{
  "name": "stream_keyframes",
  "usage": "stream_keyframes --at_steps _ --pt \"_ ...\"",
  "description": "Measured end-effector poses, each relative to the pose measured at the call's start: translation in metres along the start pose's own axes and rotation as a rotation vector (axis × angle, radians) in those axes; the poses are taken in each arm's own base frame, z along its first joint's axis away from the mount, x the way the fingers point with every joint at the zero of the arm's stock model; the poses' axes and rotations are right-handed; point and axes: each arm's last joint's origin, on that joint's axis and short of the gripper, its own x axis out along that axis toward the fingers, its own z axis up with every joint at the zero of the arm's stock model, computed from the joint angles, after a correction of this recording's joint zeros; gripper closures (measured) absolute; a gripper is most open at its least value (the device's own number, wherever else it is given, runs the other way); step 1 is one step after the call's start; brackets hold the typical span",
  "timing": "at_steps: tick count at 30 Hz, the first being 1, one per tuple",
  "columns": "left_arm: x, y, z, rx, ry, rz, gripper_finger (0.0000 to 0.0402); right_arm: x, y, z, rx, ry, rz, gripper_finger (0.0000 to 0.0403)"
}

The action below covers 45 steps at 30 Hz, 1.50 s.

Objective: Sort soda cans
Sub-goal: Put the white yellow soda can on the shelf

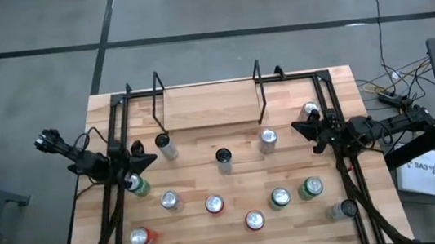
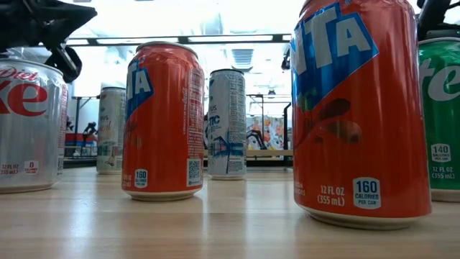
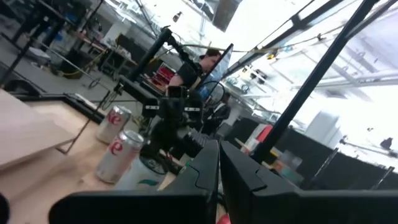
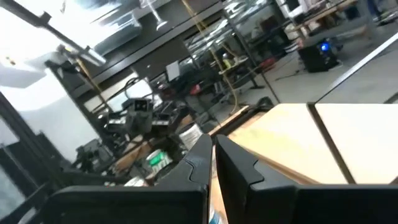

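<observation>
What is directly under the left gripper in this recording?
A green soda can stands partly under the shut left gripper; its silver top shows beside the arm. The table beneath the arm is bare wood.

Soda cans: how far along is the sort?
Done: nothing visibly. The soda cans stand scattered across the table, red, green and silver mixed, with no colour groups formed. In hand: nothing. The left gripper sits shut at the table's left side beside a green can; the right gripper sits shut at the right side near a silver can. Left: essentially the whole sort.

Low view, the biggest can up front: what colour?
Red can with a blue logo; low view shows it best.
</observation>
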Motion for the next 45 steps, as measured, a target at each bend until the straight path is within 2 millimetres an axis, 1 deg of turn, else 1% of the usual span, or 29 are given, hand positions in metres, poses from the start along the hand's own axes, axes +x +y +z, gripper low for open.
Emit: stream_keyframes --at_steps 3,8,13,15,19,21,23,25,27,31,34,37,40,45 --pt "0.002 -0.002 0.001 -0.017 -0.021 -0.011 0.0401 0.0 0.0 0.0 -0.034 0.002 0.004 0.039" --pt "0.006 -0.004 -0.002 0.029 -0.014 -0.007 0.0401 0.0 0.0 0.0 -0.04 0.004 0.002 0.039" --pt "0.01 -0.007 -0.003 -0.003 -0.013 -0.043 0.0401 0.0 0.0 0.0 -0.04 0.004 0.002 0.039" --pt "0.012 -0.009 -0.002 -0.007 -0.036 -0.059 0.0401 0.0 0.0 0.001 -0.04 0.004 0.002 0.039" --pt "0.015 -0.015 0.004 0.048 -0.124 -0.093 0.0401 0.0 0.0 0.0 -0.041 0.005 0.002 0.039" --pt "0.016 -0.017 0.006 0.038 -0.155 -0.104 0.0401 0.0 0.001 0.001 -0.04 0.004 0.002 0.039" --pt "0.017 -0.018 0.005 0.004 -0.158 -0.108 0.0401 0.0 0.001 0.001 -0.04 0.004 0.003 0.039" --pt "0.019 -0.017 0.002 0.007 -0.141 -0.101 0.0401 0.0 0.001 0.001 -0.04 0.003 0.003 0.039" --pt "0.019 -0.017 0.0 0.038 -0.13 -0.091 0.0401 0.0 0.001 0.001 -0.039 0.002 0.004 0.039" --pt "0.021 -0.015 -0.003 0.158 -0.129 -0.031 0.0401 0.0 0.001 0.001 -0.043 0.001 0.003 0.039" --pt "0.024 -0.015 -0.003 0.233 -0.138 0.034 0.0401 0.0 0.001 0.002 -0.089 -0.003 0.004 0.039" --pt "0.029 -0.021 0.003 0.248 -0.165 0.101 0.0401 0.0 0.002 0.003 -0.103 -0.012 0.007 0.039" --pt "0.039 -0.03 0.007 0.253 -0.162 0.107 0.0401 0.0 0.002 0.004 -0.103 -0.026 -0.001 0.039" --pt "0.067 -0.056 0.012 0.388 -0.102 0.118 0.0401 0.0 0.005 0.012 -0.096 -0.074 -0.018 0.039"
